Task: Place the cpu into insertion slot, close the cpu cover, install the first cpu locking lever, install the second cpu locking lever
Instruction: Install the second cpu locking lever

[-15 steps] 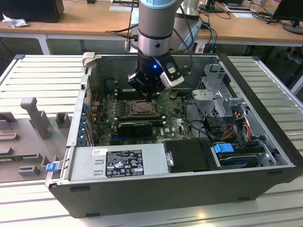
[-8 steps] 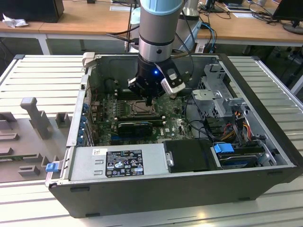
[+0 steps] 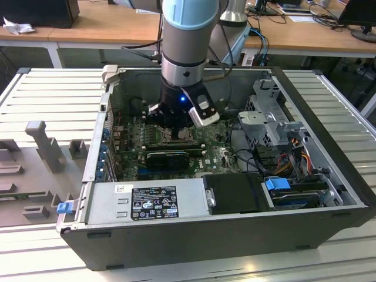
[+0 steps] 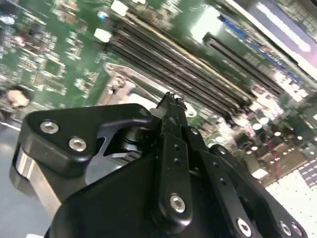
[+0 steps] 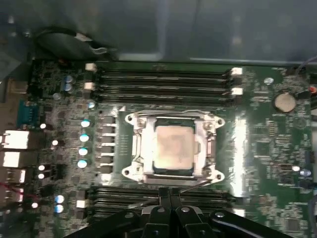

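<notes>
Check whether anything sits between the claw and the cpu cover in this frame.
Nothing visible does. In the first wrist view the claw hangs at the edge of the cpu cover, which lies flat around the cpu, with only bare socket frame between them.

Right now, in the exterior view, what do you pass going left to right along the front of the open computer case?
Blue latch tab → grey power supply with its label → black box → blue drive clip.
</notes>
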Controlling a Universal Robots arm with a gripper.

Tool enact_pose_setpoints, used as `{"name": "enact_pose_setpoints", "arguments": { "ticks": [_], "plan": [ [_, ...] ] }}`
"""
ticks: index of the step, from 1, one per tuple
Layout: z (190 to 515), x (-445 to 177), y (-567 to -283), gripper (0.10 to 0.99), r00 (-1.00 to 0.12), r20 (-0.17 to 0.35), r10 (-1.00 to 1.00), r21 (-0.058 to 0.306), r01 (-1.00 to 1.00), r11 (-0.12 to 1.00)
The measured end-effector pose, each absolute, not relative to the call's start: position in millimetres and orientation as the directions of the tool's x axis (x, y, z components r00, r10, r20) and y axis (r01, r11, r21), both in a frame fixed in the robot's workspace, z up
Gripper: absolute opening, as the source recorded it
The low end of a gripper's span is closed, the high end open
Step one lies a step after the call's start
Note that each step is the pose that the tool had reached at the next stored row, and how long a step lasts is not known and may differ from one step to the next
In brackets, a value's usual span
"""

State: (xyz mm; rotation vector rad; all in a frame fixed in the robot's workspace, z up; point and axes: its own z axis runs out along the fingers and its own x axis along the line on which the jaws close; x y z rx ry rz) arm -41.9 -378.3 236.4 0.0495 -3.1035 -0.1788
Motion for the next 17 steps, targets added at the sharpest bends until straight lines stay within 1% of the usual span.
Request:
{"name": "enact_pose_setpoints", "arguments": {
  "ticks": [11, 17],
  "plan": [
    [211.8, -58.6, -379.0, 0.106, -0.999, 0.031, -0.041, 0.120, -0.037, 0.992],
    [209.5, -66.3, -387.6, 0.106, -0.999, 0.027, -0.047, 0.194, -0.041, 0.980]
  ]
}}
